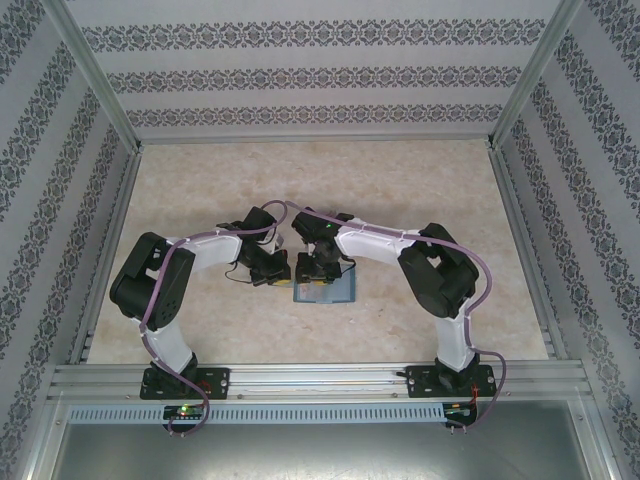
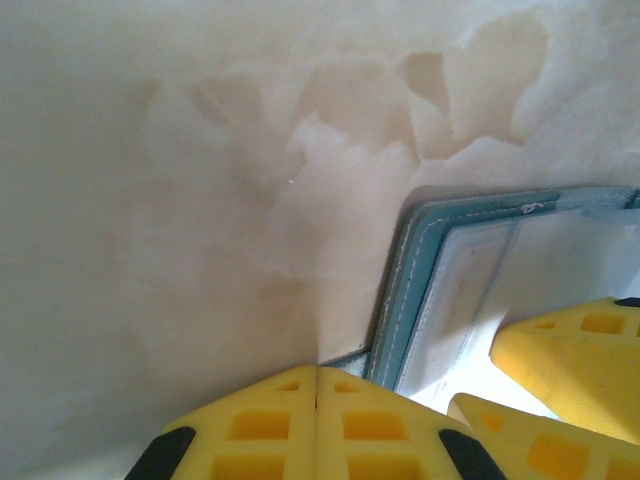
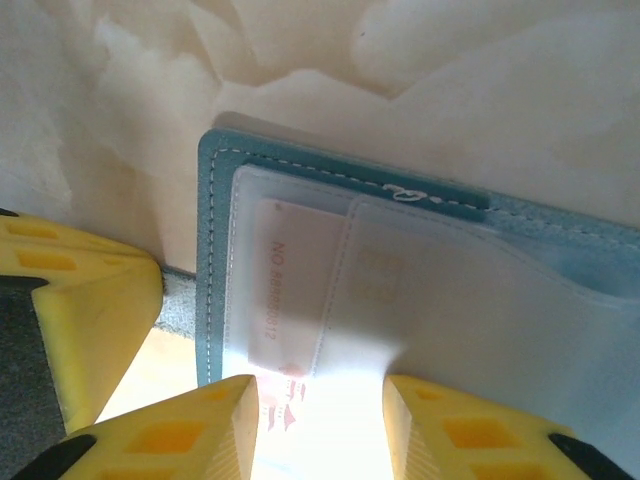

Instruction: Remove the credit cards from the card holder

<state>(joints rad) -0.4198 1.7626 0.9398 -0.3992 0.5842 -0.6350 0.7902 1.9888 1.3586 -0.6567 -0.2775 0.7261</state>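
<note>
The card holder (image 1: 338, 290), a teal wallet, lies open on the table between both arms. In the right wrist view its teal edge (image 3: 212, 250) frames clear inner pockets. One credit card (image 3: 293, 290), pale with red print, sits in the left pocket. My right gripper (image 3: 320, 405) is open just above that pocket, a finger on either side, holding nothing. My left gripper (image 2: 318, 372) is shut, its tips down at the wallet's left side, on a grey tab (image 2: 347, 357). The wallet's stitched edge (image 2: 400, 300) runs just right of those tips.
The marble-patterned tabletop (image 1: 320, 190) stretches beyond the wallet, closed in by patterned walls and a metal frame (image 1: 320, 375) at the near edge. The two grippers stand very close together; the right gripper's yellow fingers (image 2: 575, 345) show in the left wrist view.
</note>
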